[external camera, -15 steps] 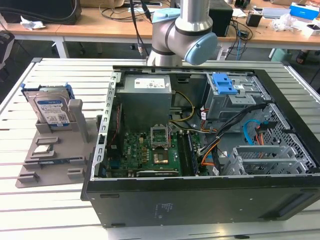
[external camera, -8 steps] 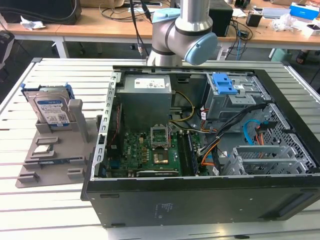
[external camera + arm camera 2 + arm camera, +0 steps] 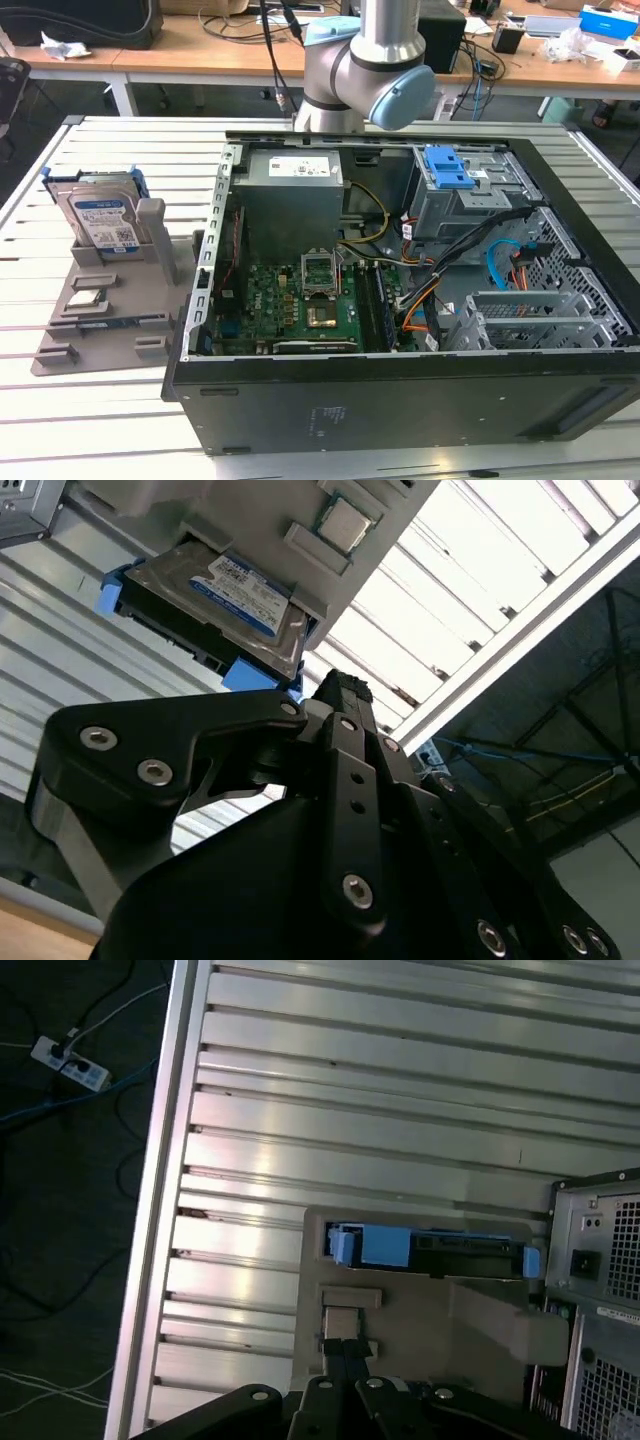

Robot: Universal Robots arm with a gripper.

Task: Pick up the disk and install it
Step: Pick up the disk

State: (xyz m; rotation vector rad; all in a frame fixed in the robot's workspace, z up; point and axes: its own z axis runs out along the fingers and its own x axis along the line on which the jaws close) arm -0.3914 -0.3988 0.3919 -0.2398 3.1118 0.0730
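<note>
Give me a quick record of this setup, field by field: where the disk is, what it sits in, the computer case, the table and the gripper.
disk: standing on edge in the stand, label facing out, not yet picked up
stand: grey, on the table, to the exterior view's left of the case
computer case: lying flat, open on top
table: slatted metal
gripper: not touching the disk, which lies ahead of it in the second wrist view

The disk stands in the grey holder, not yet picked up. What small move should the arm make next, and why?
Probably bring the gripper closer to the disk: it stands in the holder beside the computer case, and the gripper hangs apart from it.
</note>
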